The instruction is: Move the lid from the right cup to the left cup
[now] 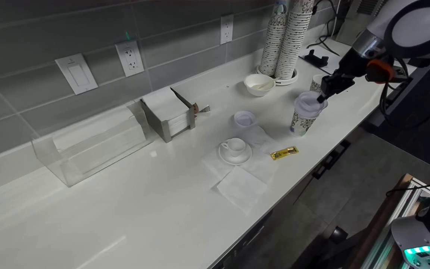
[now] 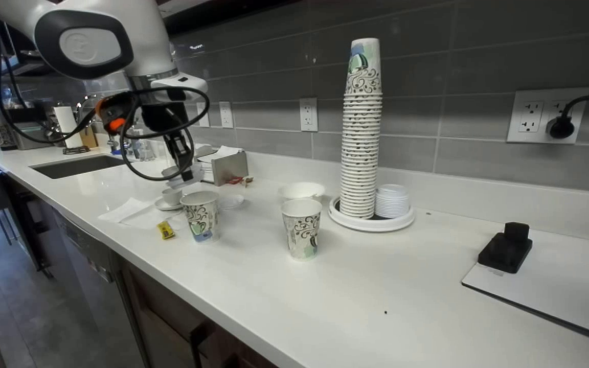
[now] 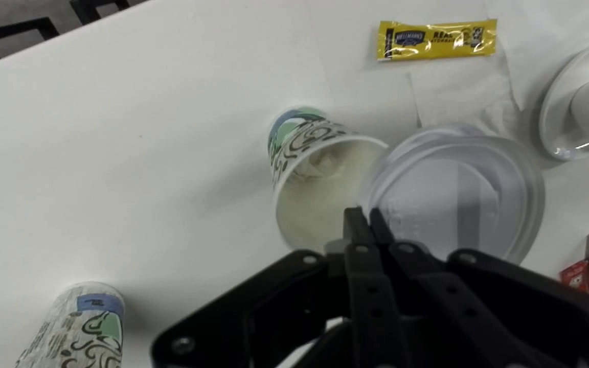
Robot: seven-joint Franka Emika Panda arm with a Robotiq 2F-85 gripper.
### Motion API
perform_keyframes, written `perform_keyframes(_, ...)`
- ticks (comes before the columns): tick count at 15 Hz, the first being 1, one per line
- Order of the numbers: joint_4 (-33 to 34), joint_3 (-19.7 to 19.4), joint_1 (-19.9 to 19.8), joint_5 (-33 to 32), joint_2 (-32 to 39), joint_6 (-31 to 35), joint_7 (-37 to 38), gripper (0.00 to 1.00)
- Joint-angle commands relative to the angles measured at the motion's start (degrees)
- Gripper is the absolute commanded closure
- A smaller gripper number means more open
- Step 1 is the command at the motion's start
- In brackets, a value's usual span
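Grey tiles [image 2: 391, 66] rise behind a long white desk [image 2: 376, 301]. Leftmost of what matters, a teacup [image 1: 234, 147] sits on a saucer [image 1: 231, 161], a yellow sachet [image 1: 284, 152] just right of it on the near side. Next, the lid [image 3: 435, 202] is up in the air, pinched by its right edge: the pincer [image 3: 367, 217] is all but closed, apparently with the thin plastic in its grip. The lid hangs above and somewhat left of the mouth of the left cup [image 2: 201, 220], which is patterned paper and uncovered; whether they touch, I cannot tell. Pressed down from there, it would probably catch on the cup's rim and tip what must be a light cup. Held by one edge, it may also droop and land skewed, and letting go early might drop it alongside. Farther right, the right cup [image 2: 302, 230] stands open, well apart; overshooting that way seems the smaller risk. Beyond, on the far side, rises a tall cup stack [image 2: 362, 148].
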Motion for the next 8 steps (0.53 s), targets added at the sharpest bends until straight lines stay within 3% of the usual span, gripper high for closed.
perform_keyframes(1,-2.0,-1.1,-0.3,4.3,-0.9,1.7,-1.4,1.00)
perform_keyframes(8,-0.6,-3.3,-2.4,5.3,0.9,0.8,-1.4,1.00)
